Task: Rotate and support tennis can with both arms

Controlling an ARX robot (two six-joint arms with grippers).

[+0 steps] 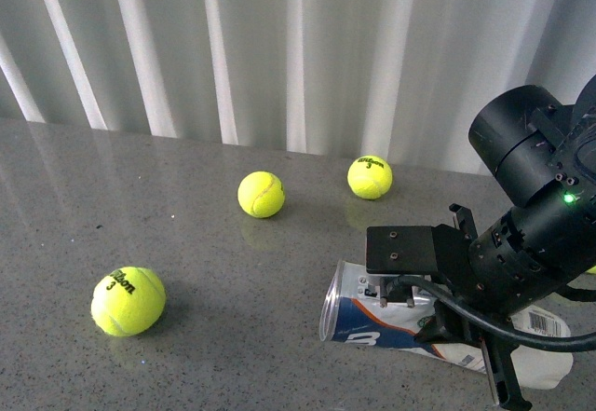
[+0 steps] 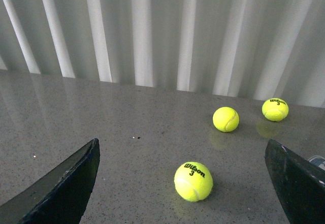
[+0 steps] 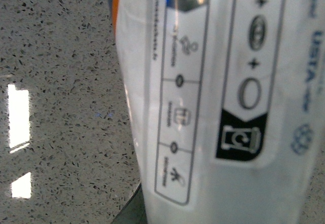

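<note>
While the left gripper (image 2: 182, 145) hangs with its two black fingers (image 2: 66, 183) spread wide and nothing between them, only bare grey table (image 1: 233, 355) and yellow balls lie before it. A ball marked with a 3 (image 2: 193, 181) sits just ahead of that gap, nearer the gripper's right-hand finger. Two more balls (image 2: 225, 119) (image 2: 275, 109) rest farther out, toward the pleated white curtain (image 1: 279, 47). This gripper does not appear in the front view, and it is well apart from the can.

Further right, the tennis can (image 1: 372, 327) lies on its side on the table. Its open mouth faces the ball marked 3 and its far end runs out beyond the right arm. The right gripper (image 1: 470, 313) sits directly over the can's middle, and from the wrist the label (image 3: 228, 107) fills nearly the whole picture, so the can is right under the hand. Whether its fingers are closed on the can or merely straddling it, I cannot tell.

By my judgement the job is at an early stage. One arm has reached the can; turning it and bracing it with the left arm are not yet done.
</note>
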